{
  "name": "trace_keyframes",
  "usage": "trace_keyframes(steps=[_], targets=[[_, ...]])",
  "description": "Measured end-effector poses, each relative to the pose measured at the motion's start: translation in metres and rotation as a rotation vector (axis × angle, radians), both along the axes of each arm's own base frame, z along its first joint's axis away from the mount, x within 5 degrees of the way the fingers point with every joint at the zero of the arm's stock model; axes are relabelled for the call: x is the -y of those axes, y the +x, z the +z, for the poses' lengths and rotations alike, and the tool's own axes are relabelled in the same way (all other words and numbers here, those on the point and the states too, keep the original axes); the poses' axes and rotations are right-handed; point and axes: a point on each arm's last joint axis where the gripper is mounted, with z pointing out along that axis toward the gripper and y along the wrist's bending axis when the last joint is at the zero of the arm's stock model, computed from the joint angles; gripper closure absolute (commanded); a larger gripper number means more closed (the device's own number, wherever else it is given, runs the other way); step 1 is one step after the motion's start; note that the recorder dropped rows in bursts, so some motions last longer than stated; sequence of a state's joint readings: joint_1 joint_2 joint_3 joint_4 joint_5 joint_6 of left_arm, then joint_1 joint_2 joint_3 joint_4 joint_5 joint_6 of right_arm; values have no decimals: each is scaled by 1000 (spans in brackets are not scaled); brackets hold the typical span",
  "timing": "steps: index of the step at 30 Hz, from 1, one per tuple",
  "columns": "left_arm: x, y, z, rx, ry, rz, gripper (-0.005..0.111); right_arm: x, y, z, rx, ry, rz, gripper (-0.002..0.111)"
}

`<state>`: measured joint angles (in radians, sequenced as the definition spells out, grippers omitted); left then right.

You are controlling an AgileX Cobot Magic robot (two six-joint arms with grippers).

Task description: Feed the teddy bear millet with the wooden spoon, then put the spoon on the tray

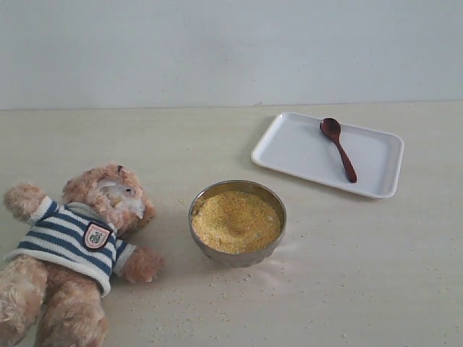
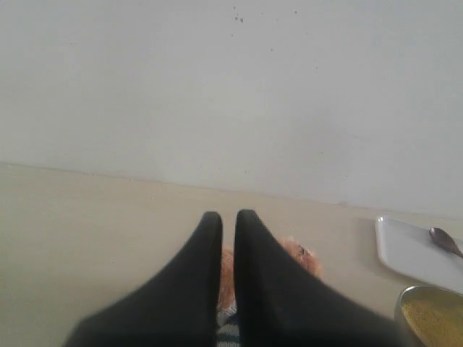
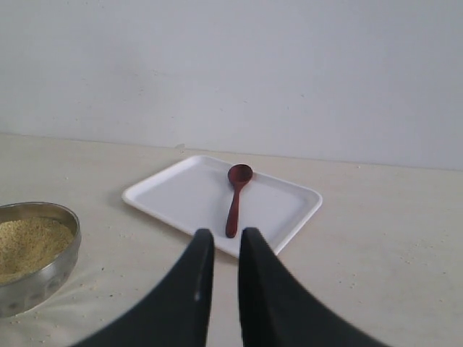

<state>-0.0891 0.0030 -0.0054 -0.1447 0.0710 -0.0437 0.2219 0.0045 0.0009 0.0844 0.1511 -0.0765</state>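
Note:
The teddy bear (image 1: 72, 246) lies on its back at the table's left, its face turned towards the metal bowl (image 1: 237, 254). That bowl holds a heap of millet (image 1: 235, 220). On the white tray (image 1: 304, 155) at the back right lies the wooden spoon (image 1: 338, 148), its round bowl at the far end. Neither gripper shows in the exterior view. My left gripper (image 2: 228, 215) is held up short of the teddy bear (image 2: 300, 254), shut and empty. My right gripper (image 3: 226, 233) faces the wooden spoon (image 3: 235, 199) on the tray (image 3: 181, 199), short of the near rim, its fingers nearly together with nothing between.
Stray yellow grains (image 1: 217, 296) are scattered on the pale table around and in front of the bowl. A plain white wall (image 1: 231, 50) closes off the back. The bowl (image 3: 43, 278) stands ahead and to the left of the right gripper.

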Motion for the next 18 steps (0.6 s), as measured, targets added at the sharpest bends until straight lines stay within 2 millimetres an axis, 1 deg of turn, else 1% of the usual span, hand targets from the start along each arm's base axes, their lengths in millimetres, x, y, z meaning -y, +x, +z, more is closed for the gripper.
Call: trace_keyframes(steps=[18], targets=[[0, 0, -3, -23, 47, -2, 101, 0, 0, 0, 0, 0, 0, 93]])
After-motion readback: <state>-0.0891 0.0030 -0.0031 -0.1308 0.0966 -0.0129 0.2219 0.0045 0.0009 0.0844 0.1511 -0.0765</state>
